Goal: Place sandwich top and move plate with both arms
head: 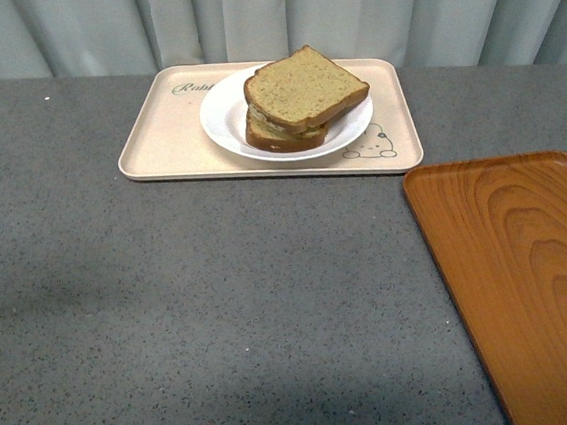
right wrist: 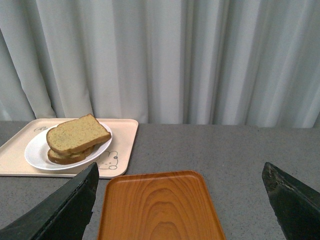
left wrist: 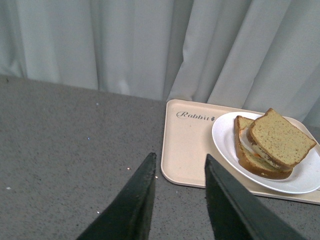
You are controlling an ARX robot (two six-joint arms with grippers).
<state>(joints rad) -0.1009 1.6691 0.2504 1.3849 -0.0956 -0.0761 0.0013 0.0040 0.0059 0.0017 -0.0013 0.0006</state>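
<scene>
Tan sandwich top (head: 305,87) on plate (head: 224,118), apart from both hands.

front: high, looks down table | wrists: low, face curtain | all share plate (head: 224,118) on beige tray (head: 155,134)

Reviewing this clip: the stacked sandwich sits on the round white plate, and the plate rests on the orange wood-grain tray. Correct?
Not quite. The round white plate with the sandwich rests on the beige rectangular rabbit-print tray, as the front view shows; the orange wood-grain tray lies bare.
</scene>
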